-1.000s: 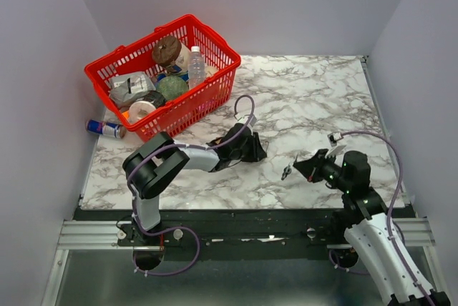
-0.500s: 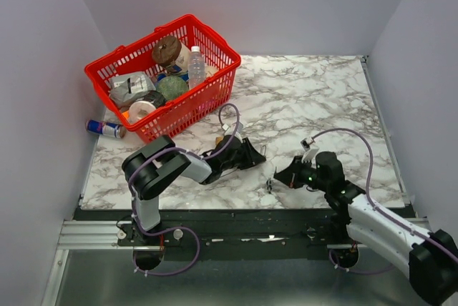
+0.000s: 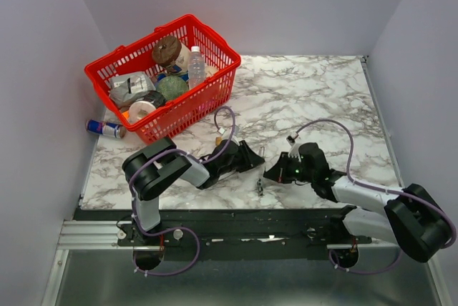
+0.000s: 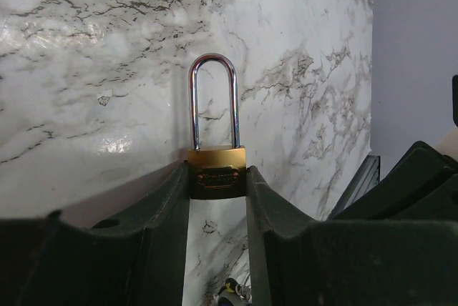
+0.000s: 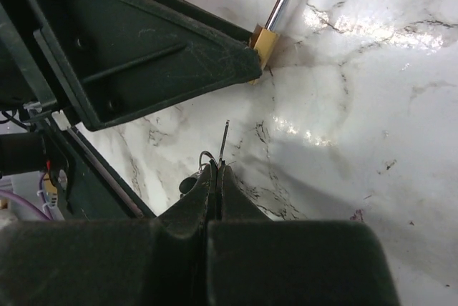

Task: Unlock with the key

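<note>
While in right gripper (image 5: 217, 174), key (image 5: 224, 141) near padlock (image 5: 263, 40)

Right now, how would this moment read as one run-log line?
left gripper: clamps padlock body, shackle shut | right gripper: pinches key | status: key blade short of padlock, not inserted

Just ahead of our right tool (image 5: 218, 169), open desk (image 5: 343, 70); beyond it, left tool (image 3: 253, 157) and padlock (image 5: 263, 40) block us.
</note>
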`<state>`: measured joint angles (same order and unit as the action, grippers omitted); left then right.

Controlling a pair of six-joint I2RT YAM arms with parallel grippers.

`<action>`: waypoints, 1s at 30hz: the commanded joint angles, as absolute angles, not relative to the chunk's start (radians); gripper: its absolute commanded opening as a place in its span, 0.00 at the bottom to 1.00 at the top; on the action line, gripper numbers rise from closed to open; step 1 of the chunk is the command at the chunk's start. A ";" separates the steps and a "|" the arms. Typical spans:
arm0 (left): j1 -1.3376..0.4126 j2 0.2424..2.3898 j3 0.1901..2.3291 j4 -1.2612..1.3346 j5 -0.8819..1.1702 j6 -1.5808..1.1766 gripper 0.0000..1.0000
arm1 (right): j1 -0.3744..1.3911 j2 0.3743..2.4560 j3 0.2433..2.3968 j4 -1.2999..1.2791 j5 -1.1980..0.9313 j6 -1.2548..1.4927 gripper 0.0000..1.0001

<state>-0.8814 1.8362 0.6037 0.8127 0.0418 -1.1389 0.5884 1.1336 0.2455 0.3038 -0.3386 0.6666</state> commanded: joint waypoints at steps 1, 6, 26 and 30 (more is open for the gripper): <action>-0.893 1.836 0.587 0.885 0.008 -1.140 0.03 | 0.595 1.190 0.296 0.334 -0.348 0.673 0.01; -0.896 1.836 0.589 0.885 -0.015 -1.135 0.03 | 0.595 1.244 0.330 0.325 -0.347 0.669 0.01; -0.899 1.832 0.580 0.899 -0.021 -1.126 0.02 | 0.595 1.382 0.325 0.459 -0.341 0.696 0.01; -0.899 1.830 0.577 0.899 -0.023 -1.124 0.02 | 0.595 1.396 0.327 0.463 -0.322 0.699 0.01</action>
